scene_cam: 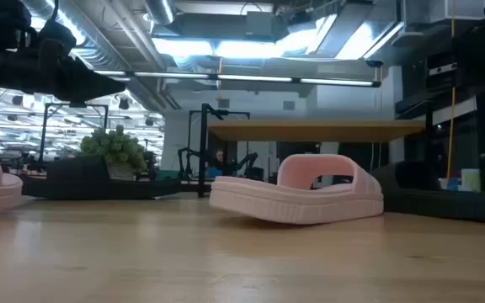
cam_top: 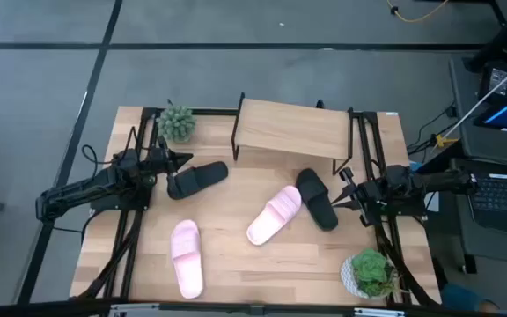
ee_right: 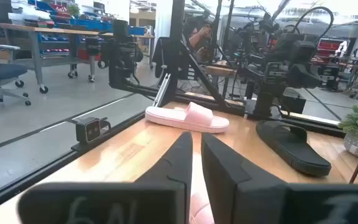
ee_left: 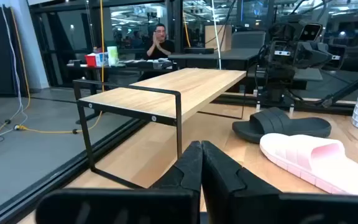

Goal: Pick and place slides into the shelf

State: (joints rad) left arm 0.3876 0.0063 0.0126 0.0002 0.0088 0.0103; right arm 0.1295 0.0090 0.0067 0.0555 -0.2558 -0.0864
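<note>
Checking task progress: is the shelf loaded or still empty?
Empty on top: the high view shows the shelf plank bare, and all four slides lie on the table. Beneath the plank, empty too.

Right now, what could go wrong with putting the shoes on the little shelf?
The light pink ribbed slide leans on the plain black slide, so lifting one may drag the other. The low wooden-topped shelf with black metal legs stands close behind them, so a carried slide might bump its frame.
</note>
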